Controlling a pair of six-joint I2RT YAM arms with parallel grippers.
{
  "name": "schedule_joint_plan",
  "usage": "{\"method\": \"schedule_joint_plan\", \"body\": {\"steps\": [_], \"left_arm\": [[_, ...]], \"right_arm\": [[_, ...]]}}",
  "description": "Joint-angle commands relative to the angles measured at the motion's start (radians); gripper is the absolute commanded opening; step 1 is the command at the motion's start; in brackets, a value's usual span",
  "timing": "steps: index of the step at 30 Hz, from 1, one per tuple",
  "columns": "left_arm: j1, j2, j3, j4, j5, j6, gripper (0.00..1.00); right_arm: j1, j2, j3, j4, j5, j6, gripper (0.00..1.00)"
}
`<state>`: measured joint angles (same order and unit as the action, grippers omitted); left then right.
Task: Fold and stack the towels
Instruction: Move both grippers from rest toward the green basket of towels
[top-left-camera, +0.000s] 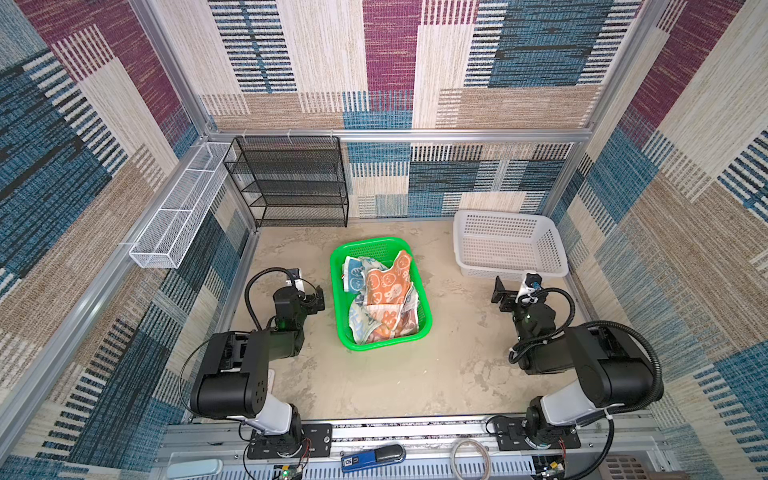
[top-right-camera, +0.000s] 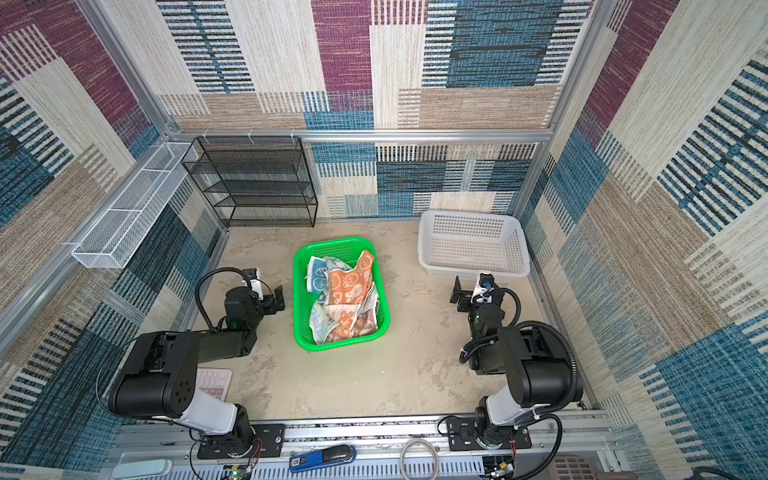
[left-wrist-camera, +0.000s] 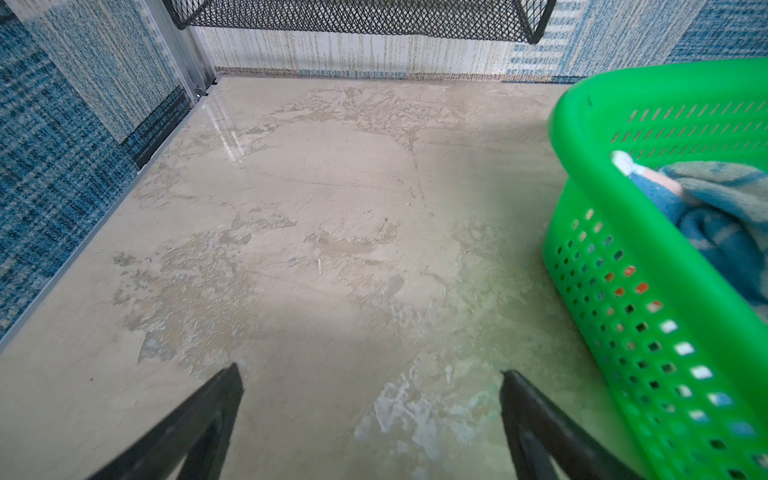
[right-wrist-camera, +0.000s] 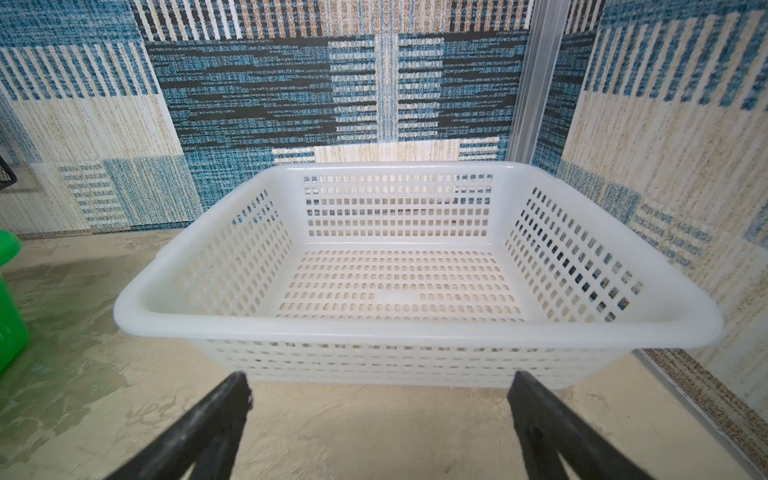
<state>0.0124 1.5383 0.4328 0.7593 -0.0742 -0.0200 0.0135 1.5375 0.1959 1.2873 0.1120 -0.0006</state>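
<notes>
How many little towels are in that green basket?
3, all crumpled in the green basket: a blue towel at its far left corner, an orange towel across the middle, a whitish towel at the near end. More could hide underneath.

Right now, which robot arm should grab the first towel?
Probably the left: the left gripper hangs open right beside the green basket of towels; the right gripper sits farther off, facing the white basket.

No text legible, towels (top-left-camera: 386, 291) possibly lettered
</notes>
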Motion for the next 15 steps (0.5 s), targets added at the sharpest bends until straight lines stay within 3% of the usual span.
{"method": "schedule_joint_plan", "body": {"steps": [1,9,15], "left_arm": [[0.002,-0.001,0.004,0.031,0.007,0.019,0.99],[0.004,-0.045,0.019,-0.026,-0.018,0.009,0.99],[-0.003,-0.206,0.011,-0.189,-0.153,-0.037,0.99]], "right_arm": [[-0.001,0.001,0.006,0.015,-0.009,0.001,0.99],[-0.002,-0.010,0.003,0.019,-0.012,-0.003,0.99],[0.007,-0.117,0.061,-0.184,0.073,0.023,0.99]]}}
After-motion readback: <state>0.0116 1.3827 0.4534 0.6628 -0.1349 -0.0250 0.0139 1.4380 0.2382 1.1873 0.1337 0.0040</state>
